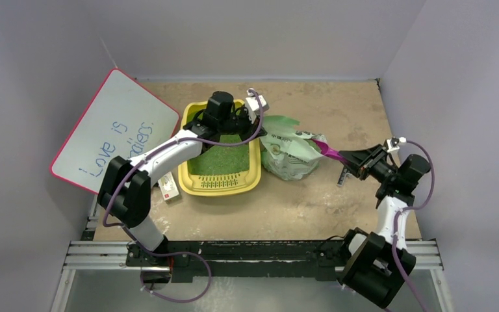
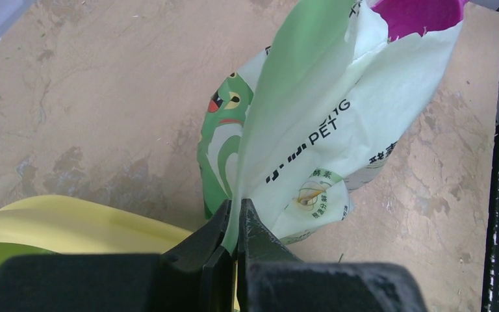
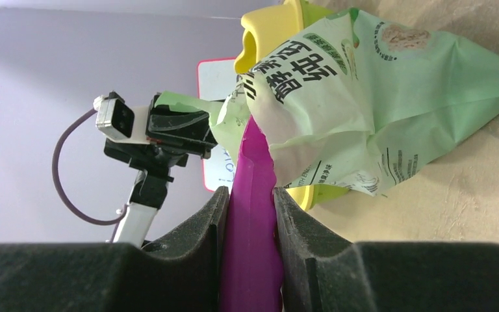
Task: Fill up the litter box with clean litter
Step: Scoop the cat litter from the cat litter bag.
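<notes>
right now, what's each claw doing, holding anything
left claw: closed, pinching the bag by its edge
right claw: closed on the purple scoop, by its handle

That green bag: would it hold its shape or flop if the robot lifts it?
Probably floppy: the bag is crinkled and folds where the left fingers pinch its edge. Likely sags when lifted, since it slumps on the table. Its ragged top edge suggests it tears easily.

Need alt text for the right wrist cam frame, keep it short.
The right claw is shut on the handle of a purple scoop, whose far end goes under a fold of a crinkled pale green printed bag. At left, the left claw pinches the bag's edge, and a corner of the yellow litter box shows behind the bag.
</notes>
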`<state>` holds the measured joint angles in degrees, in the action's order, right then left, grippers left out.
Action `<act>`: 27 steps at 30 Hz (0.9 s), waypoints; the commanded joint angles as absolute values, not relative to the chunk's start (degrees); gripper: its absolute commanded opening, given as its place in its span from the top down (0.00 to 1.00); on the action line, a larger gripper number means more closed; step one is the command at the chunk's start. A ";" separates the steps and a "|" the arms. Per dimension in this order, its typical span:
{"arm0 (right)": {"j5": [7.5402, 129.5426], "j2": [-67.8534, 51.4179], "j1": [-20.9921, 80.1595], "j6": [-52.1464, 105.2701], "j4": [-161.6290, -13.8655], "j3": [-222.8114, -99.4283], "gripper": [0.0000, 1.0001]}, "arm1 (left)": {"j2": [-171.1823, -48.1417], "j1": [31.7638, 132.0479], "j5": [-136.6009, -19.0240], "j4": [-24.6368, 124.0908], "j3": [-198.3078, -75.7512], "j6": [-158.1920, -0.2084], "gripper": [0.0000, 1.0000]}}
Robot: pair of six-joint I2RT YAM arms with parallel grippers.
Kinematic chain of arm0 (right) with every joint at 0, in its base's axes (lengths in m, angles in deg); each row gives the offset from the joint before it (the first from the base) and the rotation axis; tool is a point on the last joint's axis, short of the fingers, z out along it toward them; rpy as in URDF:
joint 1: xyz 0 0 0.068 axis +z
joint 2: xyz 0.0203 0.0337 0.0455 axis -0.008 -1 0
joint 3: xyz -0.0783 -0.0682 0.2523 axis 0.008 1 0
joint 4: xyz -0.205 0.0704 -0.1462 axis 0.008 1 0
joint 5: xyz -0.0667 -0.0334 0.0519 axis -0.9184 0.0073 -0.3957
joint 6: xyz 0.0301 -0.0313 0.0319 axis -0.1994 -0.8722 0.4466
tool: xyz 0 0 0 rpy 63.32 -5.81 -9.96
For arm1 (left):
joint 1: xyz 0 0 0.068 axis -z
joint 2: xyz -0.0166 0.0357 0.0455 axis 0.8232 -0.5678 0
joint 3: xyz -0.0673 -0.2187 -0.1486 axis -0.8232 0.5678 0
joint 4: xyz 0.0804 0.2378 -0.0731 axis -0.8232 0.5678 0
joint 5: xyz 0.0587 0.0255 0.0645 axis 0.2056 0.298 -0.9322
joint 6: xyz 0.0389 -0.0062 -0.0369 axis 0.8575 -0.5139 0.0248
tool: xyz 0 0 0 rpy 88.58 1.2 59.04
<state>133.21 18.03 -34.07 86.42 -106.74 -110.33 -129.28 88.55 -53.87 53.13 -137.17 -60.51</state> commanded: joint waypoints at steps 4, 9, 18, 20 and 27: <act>132.02 17.02 -27.08 91.63 -115.07 -112.56 1.00 | -126.83 87.76 -54.71 49.85 -137.60 -58.99 1.00; 138.31 18.06 -33.49 83.79 -103.42 -113.43 1.00 | -126.47 87.79 -55.43 50.29 -138.11 -59.58 1.00; 136.15 19.47 -35.41 87.40 -108.24 -113.85 1.00 | -126.22 87.77 -56.07 51.72 -138.22 -58.52 1.00; 137.53 16.80 -33.55 94.89 -121.20 -110.69 1.00 | -125.93 87.73 -56.14 51.74 -138.35 -58.13 1.00; 140.34 18.14 -35.78 104.98 -131.01 -106.68 1.00 | -127.38 87.72 -58.66 53.32 -139.94 -60.48 1.00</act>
<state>135.29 16.66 -35.12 101.11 -125.18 -105.34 -128.34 88.60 -54.57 54.51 -137.17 -60.09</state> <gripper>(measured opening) 0.302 0.006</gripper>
